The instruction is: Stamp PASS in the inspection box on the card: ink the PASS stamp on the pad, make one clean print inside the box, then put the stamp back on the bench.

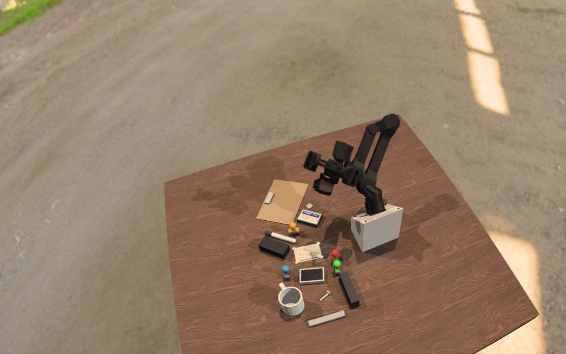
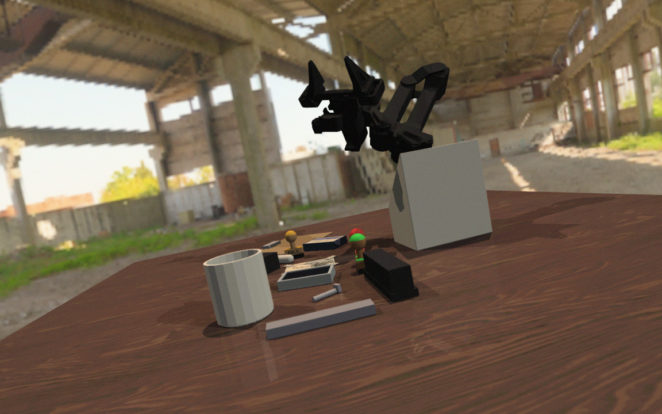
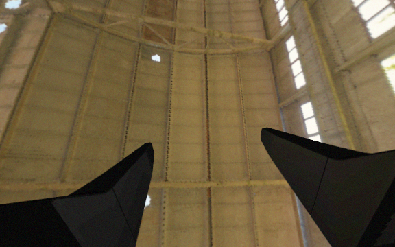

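Note:
My gripper [image 2: 329,60] [image 3: 207,140] is raised high above the bench, fingers pointing up, open and empty. The green-knobbed stamp [image 1: 337,264] [image 2: 357,238] stands upright right of the card, beside the red-knobbed stamp [image 1: 335,252] [image 2: 355,231]. The blue-knobbed stamp [image 1: 285,268] stands left of the pad. The orange-knobbed stamp [image 1: 292,225] [image 2: 291,234] reads HOLD. I cannot read PASS on any stamp. The card [image 1: 301,256] [image 2: 310,265] lies taped down with a drawn box and dark lines; a print cannot be told. The dark pad [image 1: 311,275] sits in an open grey case in front of it.
A labelled stamp-pad lid [image 1: 309,217] and a clipboard [image 1: 287,197] lie behind. A marker [image 1: 281,237] and black block [image 1: 274,247] are left of the card. A mug [image 1: 291,301] [image 2: 238,288], bolt [image 1: 325,296], grey bar [image 1: 326,318] and long black block [image 1: 349,290] are in front.

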Controlling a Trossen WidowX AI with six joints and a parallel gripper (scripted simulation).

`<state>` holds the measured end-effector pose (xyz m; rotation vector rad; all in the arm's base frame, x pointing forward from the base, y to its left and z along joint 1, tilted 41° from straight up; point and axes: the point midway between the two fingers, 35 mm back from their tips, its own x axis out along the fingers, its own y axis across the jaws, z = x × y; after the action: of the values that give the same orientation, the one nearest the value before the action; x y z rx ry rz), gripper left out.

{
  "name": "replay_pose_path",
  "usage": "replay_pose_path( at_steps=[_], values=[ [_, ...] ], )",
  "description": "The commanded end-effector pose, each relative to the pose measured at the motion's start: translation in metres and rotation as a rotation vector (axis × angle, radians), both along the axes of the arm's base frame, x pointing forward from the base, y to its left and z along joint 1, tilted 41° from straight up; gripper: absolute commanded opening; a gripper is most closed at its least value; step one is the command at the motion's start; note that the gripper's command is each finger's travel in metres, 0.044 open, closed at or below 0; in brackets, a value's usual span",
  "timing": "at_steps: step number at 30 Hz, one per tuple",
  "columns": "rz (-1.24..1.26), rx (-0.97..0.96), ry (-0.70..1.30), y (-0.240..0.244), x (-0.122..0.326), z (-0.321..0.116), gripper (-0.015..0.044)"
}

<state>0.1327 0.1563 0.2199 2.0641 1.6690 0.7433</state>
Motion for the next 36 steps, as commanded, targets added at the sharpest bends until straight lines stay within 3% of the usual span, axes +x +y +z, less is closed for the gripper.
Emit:
replay_pose_path(
  at_steps=[1, 7, 13, 23, 30, 36],
  values=[
    [-0.006, 0.001, -0.001, 0.0, 0.002, 0.0, 0.0374],
    [-0.213, -0.094, -0.021, 0.021, 0.079, -0.019, 0.0224],
    [-0.324, -0.357, -0.066, 0.041, 0.122, -0.069, 0.0224],
    [-0.28, -0.854, -0.205, 0.055, 0.142, -0.154, 0.0224],
    [-0.052, -1.276, -0.384, 0.048, 0.132, -0.217, 0.0224],
    [0.342, -1.627, -0.595, 0.03, 0.11, -0.262, 0.0224]
  ],
)
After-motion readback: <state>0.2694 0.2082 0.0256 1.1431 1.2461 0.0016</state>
